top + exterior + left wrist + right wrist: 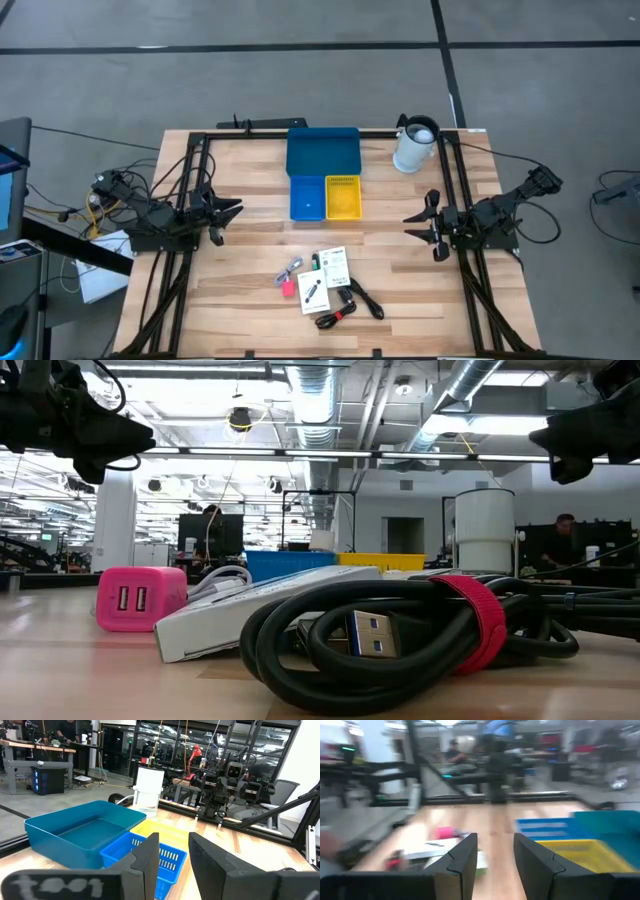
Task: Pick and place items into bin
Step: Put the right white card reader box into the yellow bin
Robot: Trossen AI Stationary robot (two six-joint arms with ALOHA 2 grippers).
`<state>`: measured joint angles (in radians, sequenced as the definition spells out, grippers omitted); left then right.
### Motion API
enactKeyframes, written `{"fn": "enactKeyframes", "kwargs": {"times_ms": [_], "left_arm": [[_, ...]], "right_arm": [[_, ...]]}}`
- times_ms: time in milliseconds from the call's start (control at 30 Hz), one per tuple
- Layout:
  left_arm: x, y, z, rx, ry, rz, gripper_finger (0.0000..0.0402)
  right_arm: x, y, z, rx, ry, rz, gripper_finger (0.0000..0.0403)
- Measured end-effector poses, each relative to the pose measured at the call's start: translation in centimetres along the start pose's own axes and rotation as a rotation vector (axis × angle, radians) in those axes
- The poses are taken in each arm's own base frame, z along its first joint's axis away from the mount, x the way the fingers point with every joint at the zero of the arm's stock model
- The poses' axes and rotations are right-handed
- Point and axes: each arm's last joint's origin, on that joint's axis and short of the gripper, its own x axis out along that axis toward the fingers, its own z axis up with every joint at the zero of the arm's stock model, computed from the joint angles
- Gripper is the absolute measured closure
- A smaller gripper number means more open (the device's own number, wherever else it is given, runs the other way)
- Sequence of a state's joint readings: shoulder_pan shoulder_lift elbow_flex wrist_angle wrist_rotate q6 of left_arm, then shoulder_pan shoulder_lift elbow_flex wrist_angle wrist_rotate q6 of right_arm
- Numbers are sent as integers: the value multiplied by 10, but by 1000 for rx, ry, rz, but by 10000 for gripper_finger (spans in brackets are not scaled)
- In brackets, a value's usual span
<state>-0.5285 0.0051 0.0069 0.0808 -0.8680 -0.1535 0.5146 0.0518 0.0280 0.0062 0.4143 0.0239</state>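
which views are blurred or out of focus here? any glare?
Right wrist view: smeared sideways, yellow bin and cards soft. Low view: black cable and pink block sharp, ceiling lights glaring. Left wrist view: blue tray crisp, its own fingers blurred close up. High view: even light, no glare.

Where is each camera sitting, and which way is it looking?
High view: above the table, looking straight down; both arms, left claw, right claw.
Low view: at tabletop height, facing the pink charger block and black USB cable; arms overhead.
Left wrist view: past its claw toward the blue tray.
Right wrist view: past its claw.
Both wrist views share the yellow bin.
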Motion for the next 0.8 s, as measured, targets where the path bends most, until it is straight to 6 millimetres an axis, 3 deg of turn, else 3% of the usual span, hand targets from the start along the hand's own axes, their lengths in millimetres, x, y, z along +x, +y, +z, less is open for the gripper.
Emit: {"fn": "enactKeyframes", "kwargs": {"times_ms": [167, 800], "left_arm": [[0, 0, 0, 0, 0, 0, 307], [0, 0, 0, 0, 0, 0, 307]], "right_arm": [[-2, 8, -1, 2, 8, 224, 282], [-2, 10, 0, 4, 1, 245, 282]]}}
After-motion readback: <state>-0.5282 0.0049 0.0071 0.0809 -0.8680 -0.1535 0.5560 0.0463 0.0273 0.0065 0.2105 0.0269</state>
